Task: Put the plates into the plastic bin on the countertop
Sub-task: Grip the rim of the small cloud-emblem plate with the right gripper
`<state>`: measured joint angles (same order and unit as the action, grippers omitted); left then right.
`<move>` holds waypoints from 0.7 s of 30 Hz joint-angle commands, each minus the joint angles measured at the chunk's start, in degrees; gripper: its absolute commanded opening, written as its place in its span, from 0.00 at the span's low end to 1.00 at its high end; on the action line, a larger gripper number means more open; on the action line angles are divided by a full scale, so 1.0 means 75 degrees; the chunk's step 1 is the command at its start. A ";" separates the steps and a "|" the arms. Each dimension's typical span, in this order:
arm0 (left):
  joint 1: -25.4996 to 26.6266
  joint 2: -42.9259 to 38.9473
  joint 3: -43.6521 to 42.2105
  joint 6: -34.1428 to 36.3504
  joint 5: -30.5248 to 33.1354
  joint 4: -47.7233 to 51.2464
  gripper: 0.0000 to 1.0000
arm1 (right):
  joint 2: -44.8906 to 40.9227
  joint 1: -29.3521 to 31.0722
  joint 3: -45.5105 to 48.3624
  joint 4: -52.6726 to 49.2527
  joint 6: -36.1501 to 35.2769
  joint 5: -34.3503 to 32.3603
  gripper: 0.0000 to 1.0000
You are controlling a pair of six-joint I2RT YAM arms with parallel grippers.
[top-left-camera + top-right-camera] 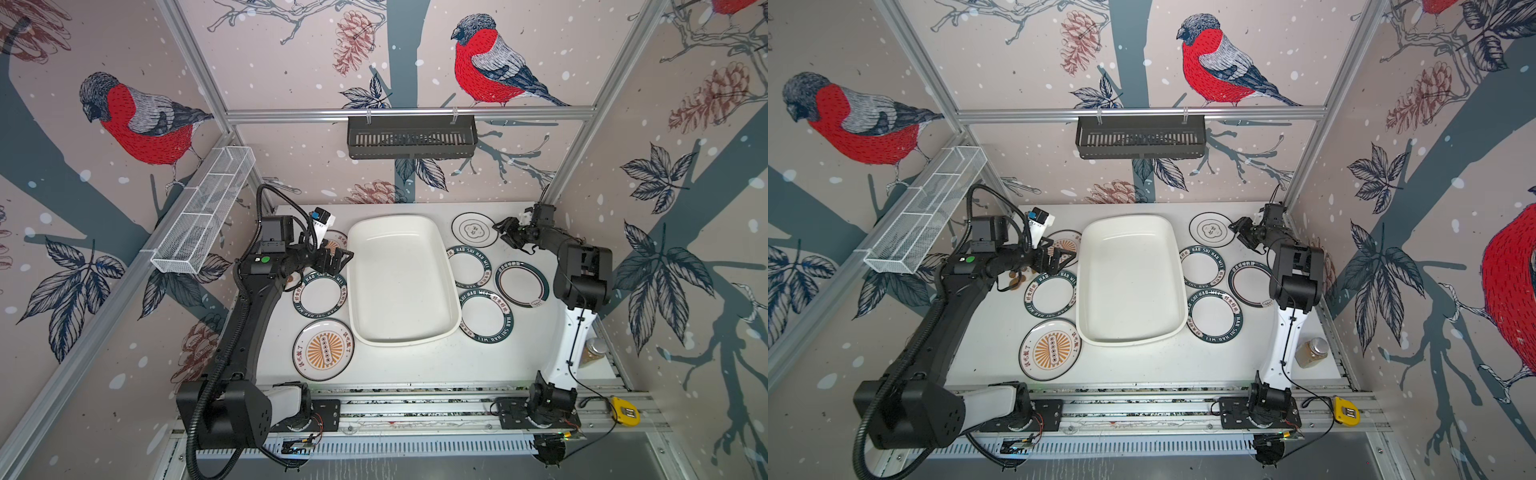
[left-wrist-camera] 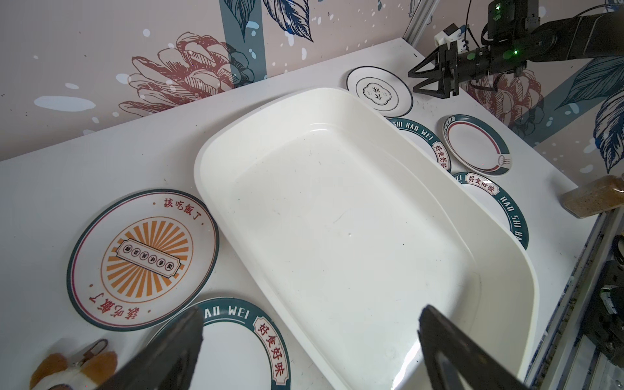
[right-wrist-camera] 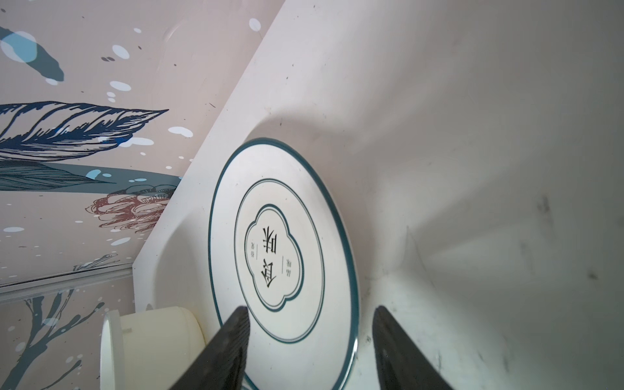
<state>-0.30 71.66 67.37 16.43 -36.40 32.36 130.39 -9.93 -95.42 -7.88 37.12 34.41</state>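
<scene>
- Plastic bin (image 1: 401,282) at middle of desk (image 1: 415,365).
- Left of bin: three plates (image 1: 320,294) in a front-to-back row, sunburst plate (image 1: 326,350) nearest front.
- Right of bin: four plates (image 1: 486,314), ringed plate (image 1: 474,229) rearmost.

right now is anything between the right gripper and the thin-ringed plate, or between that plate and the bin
Nothing visible. The right gripper is open at the thin-ringed plate's rim, and only a strip of bare countertop separates that plate from the plastic bin.

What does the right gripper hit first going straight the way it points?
Likely the thin-ringed plate: the right gripper is open astride its near rim, though its height over the plate is unclear.
</scene>
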 commanded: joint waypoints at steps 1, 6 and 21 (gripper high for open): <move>0.0005 -0.0073 -0.0105 -0.0044 -0.0179 -0.0166 0.99 | 0.0247 -0.0005 -0.0438 -0.0527 -0.0219 0.0167 0.59; 0.0026 -0.0173 -0.0220 -0.0075 -0.0354 -0.0241 0.99 | 0.0402 -0.0020 -0.0573 -0.0759 -0.0401 0.0029 0.58; 0.0222 -0.0166 -0.0378 -0.0372 -0.0587 -0.0581 0.99 | 0.0749 -0.0029 -0.0139 -0.0233 -0.0154 0.0394 0.50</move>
<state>1.19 70.54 64.84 13.91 -39.55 29.95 134.80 -10.17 -96.77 -6.42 34.81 38.96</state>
